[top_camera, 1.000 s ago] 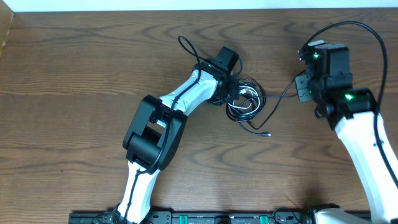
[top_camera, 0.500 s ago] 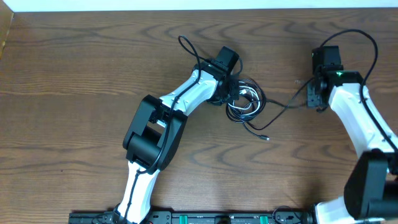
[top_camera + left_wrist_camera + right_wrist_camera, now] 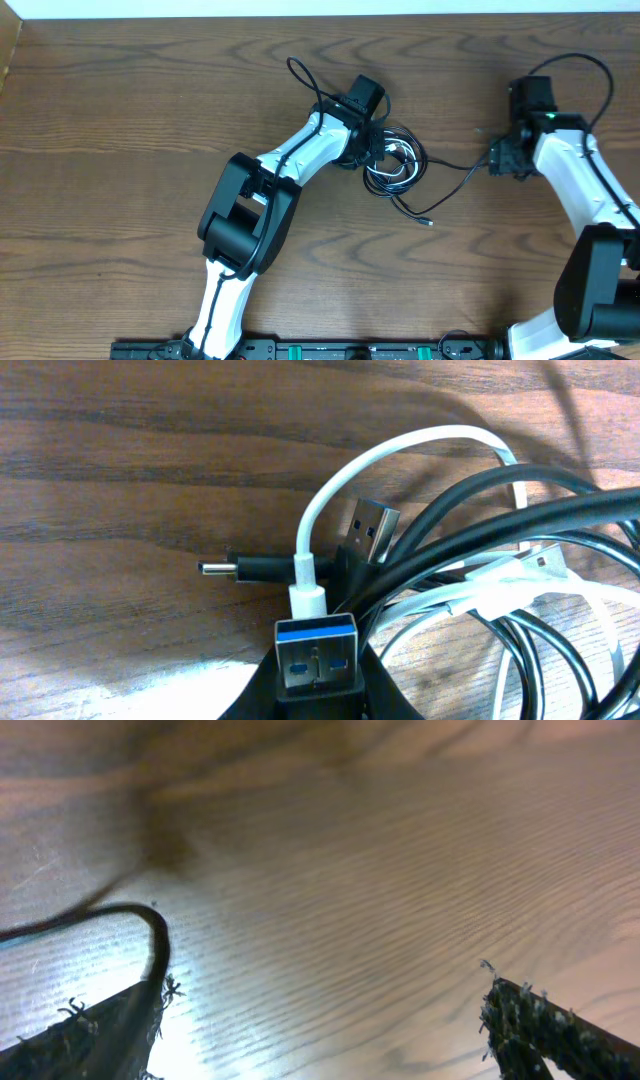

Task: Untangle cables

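1. The white cable (image 3: 400, 455) is looped over the others, its plug end set just above a blue-tongued plug (image 3: 316, 660).
2. Two black cables (image 3: 520, 500) are coiled with it in one tangle.
3. One black strand (image 3: 455, 166) is stretched rightward across the counter (image 3: 120, 120).
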`<state>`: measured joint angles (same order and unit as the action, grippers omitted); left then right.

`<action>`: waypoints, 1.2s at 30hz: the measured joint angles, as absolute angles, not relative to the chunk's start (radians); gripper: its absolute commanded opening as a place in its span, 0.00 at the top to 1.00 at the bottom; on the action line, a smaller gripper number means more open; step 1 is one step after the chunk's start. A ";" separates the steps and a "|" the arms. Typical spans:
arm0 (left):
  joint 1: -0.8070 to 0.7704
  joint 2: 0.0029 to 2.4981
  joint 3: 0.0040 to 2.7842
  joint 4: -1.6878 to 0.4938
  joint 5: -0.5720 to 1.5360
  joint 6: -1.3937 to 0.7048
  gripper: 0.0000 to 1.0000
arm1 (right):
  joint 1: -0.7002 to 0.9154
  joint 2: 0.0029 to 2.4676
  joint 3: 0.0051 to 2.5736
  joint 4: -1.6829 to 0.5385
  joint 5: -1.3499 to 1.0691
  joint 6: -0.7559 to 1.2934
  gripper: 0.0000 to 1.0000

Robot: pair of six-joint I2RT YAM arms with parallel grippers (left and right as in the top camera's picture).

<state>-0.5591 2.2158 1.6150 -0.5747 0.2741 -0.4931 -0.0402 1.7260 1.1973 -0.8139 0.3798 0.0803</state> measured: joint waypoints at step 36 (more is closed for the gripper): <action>-0.559 2.216 1.615 -0.575 0.271 -0.493 0.92 | -0.091 1.596 1.250 -0.512 -0.389 0.150 0.17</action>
<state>-0.5591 2.2158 1.6150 -0.5755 0.2707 -0.4931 -0.0906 1.5955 1.2503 -0.5121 -0.3893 0.1501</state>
